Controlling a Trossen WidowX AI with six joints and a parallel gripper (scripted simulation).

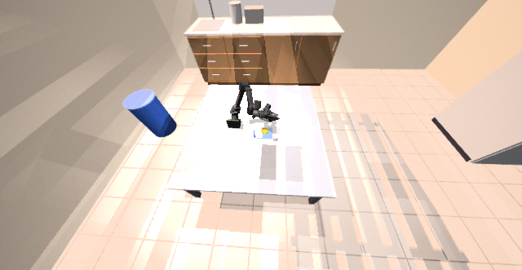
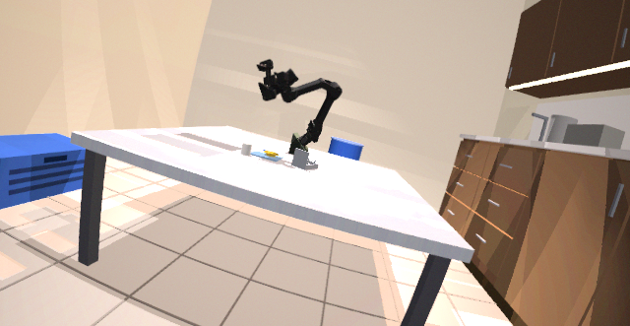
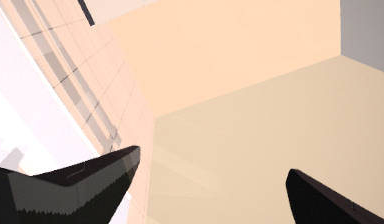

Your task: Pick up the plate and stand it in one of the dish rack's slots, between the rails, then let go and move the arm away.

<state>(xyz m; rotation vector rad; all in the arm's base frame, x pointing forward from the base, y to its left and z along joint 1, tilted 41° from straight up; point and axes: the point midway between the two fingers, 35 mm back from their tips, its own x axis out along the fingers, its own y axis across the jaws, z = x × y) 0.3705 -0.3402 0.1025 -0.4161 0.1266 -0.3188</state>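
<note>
My gripper is open and empty. It hangs high above the white table and points up and away; the wrist view shows only walls, floor and a table edge. A small wire dish rack stands on the table near the arm's base. A pale grey upright shape stands at the rack. It looks like the plate on edge, but it is too small to be sure. The gripper is well clear of it.
A flat light-blue piece with a yellow thing on it lies beside the rack. A small white cup stands past it. A blue cylinder is off the table's far side.
</note>
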